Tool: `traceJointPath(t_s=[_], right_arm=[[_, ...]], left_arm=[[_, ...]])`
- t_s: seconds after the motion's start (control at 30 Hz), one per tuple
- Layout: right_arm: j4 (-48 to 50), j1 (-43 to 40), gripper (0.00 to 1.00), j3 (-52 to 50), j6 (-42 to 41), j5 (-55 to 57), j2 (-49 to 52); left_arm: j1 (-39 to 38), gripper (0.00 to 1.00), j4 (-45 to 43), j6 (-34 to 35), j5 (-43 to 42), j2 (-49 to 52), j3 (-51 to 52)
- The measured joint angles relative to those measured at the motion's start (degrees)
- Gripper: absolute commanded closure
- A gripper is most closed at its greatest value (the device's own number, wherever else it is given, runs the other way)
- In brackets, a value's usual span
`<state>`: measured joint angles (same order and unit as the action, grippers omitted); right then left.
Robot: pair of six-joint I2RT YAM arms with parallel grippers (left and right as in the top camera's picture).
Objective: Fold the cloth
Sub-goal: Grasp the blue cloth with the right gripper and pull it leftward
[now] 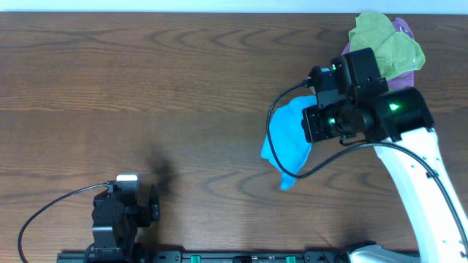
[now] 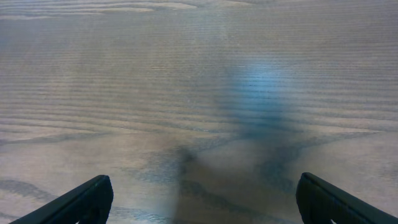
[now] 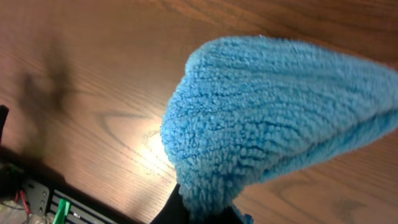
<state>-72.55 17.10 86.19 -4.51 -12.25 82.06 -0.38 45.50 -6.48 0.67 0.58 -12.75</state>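
- From overhead, the right pincer [image 1: 313,117] was clamped on the cloth [image 1: 287,143]. The blue fabric hung bunched just below and to the left of it, apparently lifted off the table [image 1: 146,88].
- The lime-green cloth [image 1: 384,40] and the purple-pink cloth [image 1: 406,70] lay heaped just behind that pincer, near enough to snag.
- The left pincer [image 1: 131,203] sat parked well away to the left, at the near edge, with nothing near it.
- In the left wrist view, the left pincer [image 2: 205,200] stood wide apart and empty. Its two fingers [image 2: 87,199] framed bare wood, with only a blurred blue reflection ahead of them.
- In the right wrist view, the cloth [image 3: 267,124] rose from between the jaws of the right pincer [image 3: 205,214] as one thick rounded lump that filled the space in front. I saw no edge, corner or tag, so I could not tell which part was gripped.
- I judged the fold had not started. The step in hand was carrying the cloth to open table and laying it out.
- To do it well, I would move away from the two other cloths toward the middle. I would then lower slowly and drag so the fabric spreads flat rather than dropping in a heap.
- I would bring the left pincer in to catch a free corner before folding.
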Motion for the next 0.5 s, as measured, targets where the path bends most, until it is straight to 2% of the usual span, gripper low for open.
traceJointPath(t_s=[0.5], right_arm=[[18.62,0.52,0.99,0.00,0.07,0.24,19.28]], left_arm=[[0.00,0.05,0.00,0.00,0.00,0.00,0.00]])
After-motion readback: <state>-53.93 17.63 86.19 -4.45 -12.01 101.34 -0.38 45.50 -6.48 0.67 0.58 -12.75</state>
